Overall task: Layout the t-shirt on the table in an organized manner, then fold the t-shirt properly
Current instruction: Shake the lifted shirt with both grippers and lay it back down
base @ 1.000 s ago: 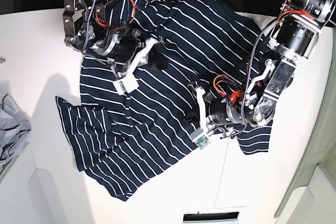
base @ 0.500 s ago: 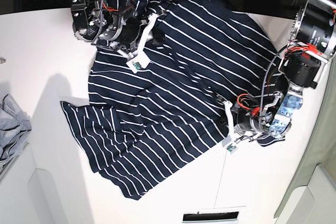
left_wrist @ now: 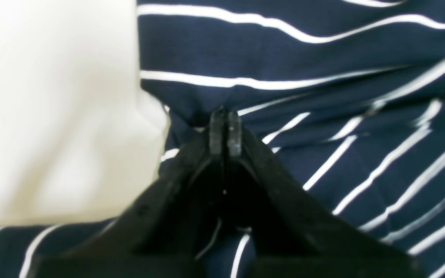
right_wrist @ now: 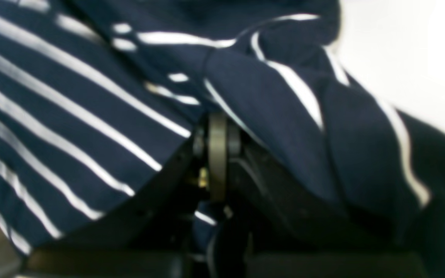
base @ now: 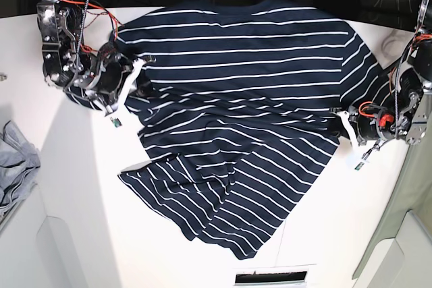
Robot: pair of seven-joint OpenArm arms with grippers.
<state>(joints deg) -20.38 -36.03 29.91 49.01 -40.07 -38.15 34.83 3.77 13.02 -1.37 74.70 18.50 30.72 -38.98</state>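
t-shirt (base: 236, 106) now pulled wider, left gripper (left_wrist: 225, 129), right gripper (right_wrist: 218, 131) clamping fabric

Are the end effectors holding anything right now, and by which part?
Both hold the t-shirt. The left end effector pinches fabric at its side edge; the right end effector is shut on bunched fabric at the opposite edge, which drapes over it.

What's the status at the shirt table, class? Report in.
Left gripper shut on t-shirt edge. Right gripper shut on bunched fabric. Shirt stretched between them on table, lower part rumpled. Grey cloth off to the side.
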